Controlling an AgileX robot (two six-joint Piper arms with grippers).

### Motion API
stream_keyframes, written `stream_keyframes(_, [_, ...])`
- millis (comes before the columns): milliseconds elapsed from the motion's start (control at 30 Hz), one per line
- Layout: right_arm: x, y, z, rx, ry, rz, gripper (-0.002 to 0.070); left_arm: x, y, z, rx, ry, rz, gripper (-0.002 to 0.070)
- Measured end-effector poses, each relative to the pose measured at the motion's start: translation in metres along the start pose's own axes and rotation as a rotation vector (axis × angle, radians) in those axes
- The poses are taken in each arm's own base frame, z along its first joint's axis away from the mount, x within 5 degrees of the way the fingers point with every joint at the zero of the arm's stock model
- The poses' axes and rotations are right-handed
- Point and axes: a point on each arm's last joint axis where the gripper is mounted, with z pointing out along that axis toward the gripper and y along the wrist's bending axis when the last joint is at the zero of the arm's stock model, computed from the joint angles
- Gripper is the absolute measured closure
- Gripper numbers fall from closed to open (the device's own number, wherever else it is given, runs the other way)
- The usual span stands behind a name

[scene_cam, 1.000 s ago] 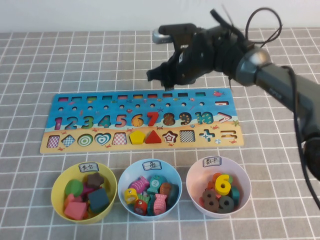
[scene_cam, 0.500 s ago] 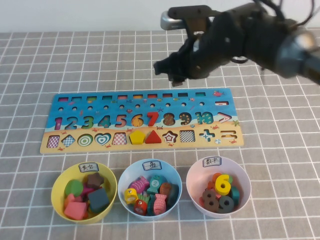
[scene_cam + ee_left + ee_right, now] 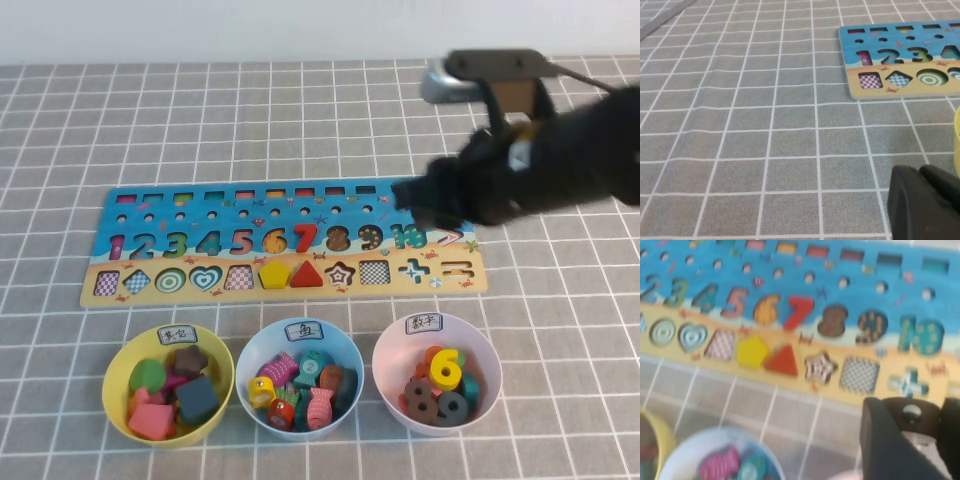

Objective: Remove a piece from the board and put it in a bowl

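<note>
The board lies flat across the middle of the table, also seen in the right wrist view. My right gripper hovers, motion-blurred, over the board's right end near the 10. In its wrist view the right gripper is shut on the piece, a small dark block with a pale round mark. The light blue bowl sits in front of the board, middle of three, with several coloured pieces inside. My left gripper rests low over bare cloth in front of the board's left end, fingers together, nothing held.
A yellow bowl of shape pieces stands left of the blue one. A pale pink bowl of number pieces stands right of it. A red 7, a yellow pentagon and a red triangle sit in the board. Grey checked cloth covers the table.
My right arm has swung from behind the board's middle to the right and toward the near side, now over the board's right end. The bowls and board have not moved.
</note>
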Motion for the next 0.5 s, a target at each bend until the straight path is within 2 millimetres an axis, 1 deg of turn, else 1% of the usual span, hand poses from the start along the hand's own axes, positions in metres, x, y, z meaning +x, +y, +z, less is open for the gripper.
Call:
stream_keyframes(100, [0.014, 0.000, -0.013, -0.010, 0.018, 0.003, 0.0475, 0.000, 0.000, 0.000, 0.000, 0.000, 0.000, 0.0680])
stream_keyframes(200, [0.027, 0.006, -0.018, -0.024, 0.078, 0.004, 0.0475, 0.000, 0.000, 0.000, 0.000, 0.000, 0.000, 0.0680])
stream_keyframes(333, [0.039, 0.021, -0.018, -0.050, 0.139, -0.030, 0.0476, 0.000, 0.000, 0.000, 0.000, 0.000, 0.000, 0.0680])
stream_keyframes(500, [0.050, 0.044, -0.020, -0.105, 0.165, -0.069, 0.0476, 0.000, 0.000, 0.000, 0.000, 0.000, 0.000, 0.0679])
